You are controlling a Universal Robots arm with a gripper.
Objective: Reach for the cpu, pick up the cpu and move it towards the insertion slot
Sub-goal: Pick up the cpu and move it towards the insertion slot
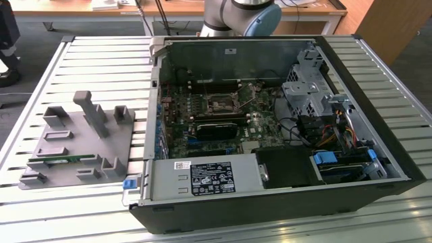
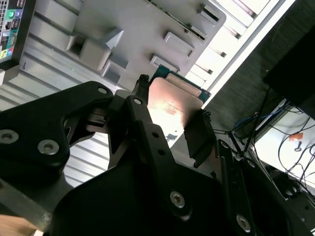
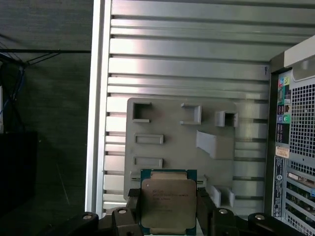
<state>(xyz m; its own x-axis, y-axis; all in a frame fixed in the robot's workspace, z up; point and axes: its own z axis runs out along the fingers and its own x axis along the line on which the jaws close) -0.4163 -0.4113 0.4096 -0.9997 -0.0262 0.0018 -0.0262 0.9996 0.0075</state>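
black fingers (image 3: 133, 211) of the pincer (image 3: 169, 211) are seen closest in the first wrist view, with the cpu (image 3: 168, 199) clamped between them. a slip is judged the main risk: the cpu is gripped only by two opposite edges, so a jolt or a tilt could let it twist loose and fall onto the grey tray (image 3: 177, 132) or the slatted worktop (image 3: 187, 59) beneath. harm could also be done if it were knocked against the wall of the computer case (image 1: 270, 202), or brought crooked to the slot (image 1: 221, 105), which is set deep among other parts on the green board (image 1: 260, 132). the pincer is closed just to the cpu's width; its pads (image 2: 198, 138) are pressed on the cpu's sides, and the shiny top is left bare. the cpu appears to be held clear above the tray, which is placed at the exterior view's left of the case, well apart from the slot. a memory stick (image 1: 60, 160) is seen lying in the tray.
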